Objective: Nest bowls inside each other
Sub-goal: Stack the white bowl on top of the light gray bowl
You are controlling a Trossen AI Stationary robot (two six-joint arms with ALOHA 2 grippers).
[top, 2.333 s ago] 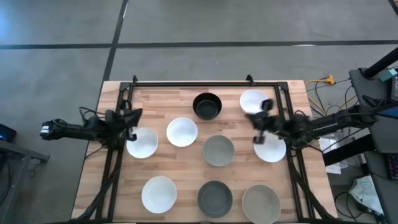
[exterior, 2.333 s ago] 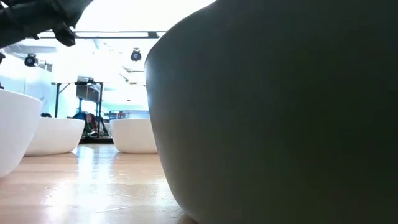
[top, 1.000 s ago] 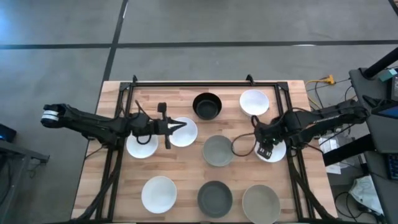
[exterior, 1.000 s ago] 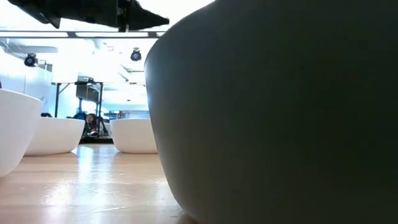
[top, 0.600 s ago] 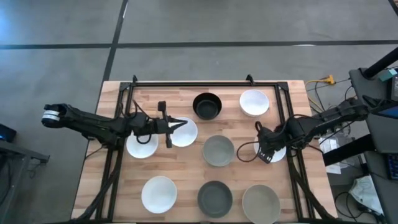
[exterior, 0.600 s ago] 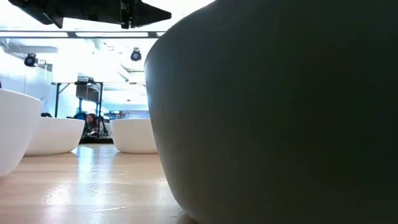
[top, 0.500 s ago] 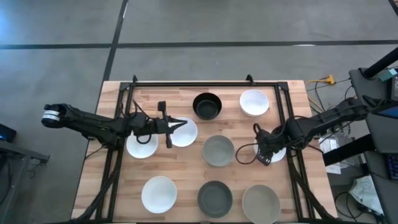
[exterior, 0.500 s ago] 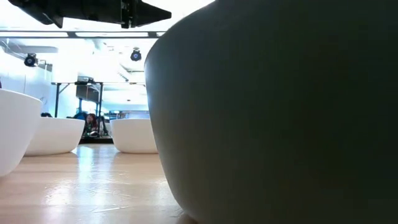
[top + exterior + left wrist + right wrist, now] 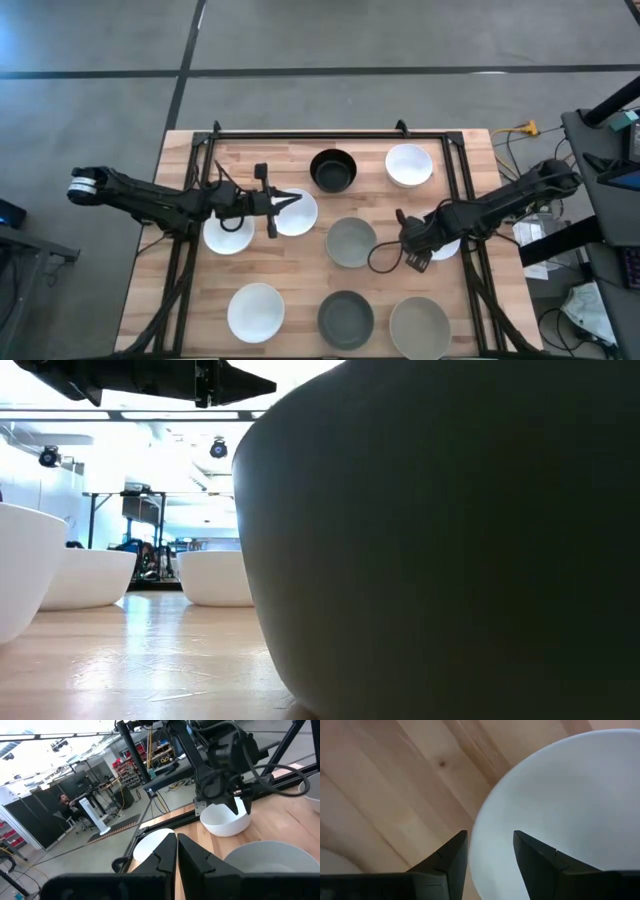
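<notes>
Nine bowls stand on their bases on the wooden table (image 9: 300, 280). My right gripper (image 9: 411, 252) is open at the left rim of a white bowl (image 9: 445, 243) at the middle right. In the right wrist view one finger (image 9: 451, 856) stands outside that rim (image 9: 476, 845) and the other finger (image 9: 536, 861) over the bowl's hollow. My left gripper (image 9: 290, 200) is shut and hovers over another white bowl (image 9: 298, 216) at the middle left. A pale grey-green bowl (image 9: 352, 242) sits between the two grippers. My right gripper comes from above with its fingers on either side of the white bowl's left rim (image 9: 476, 845), one outside and one inside. Whether either finger touches the bowl, I cannot tell. The bowl rests on the table.
A black bowl (image 9: 333, 170) and a white bowl (image 9: 409, 165) stand at the far side, a white bowl (image 9: 228, 232) at the left. Along the near edge are a white bowl (image 9: 255, 312), a dark grey bowl (image 9: 346, 320) and a grey-green bowl (image 9: 420, 327). A black frame (image 9: 330, 134) rims the table.
My right gripper has moved toward the near edge, to the white bowl's left rim, and has opened. The bowls have kept their places.
</notes>
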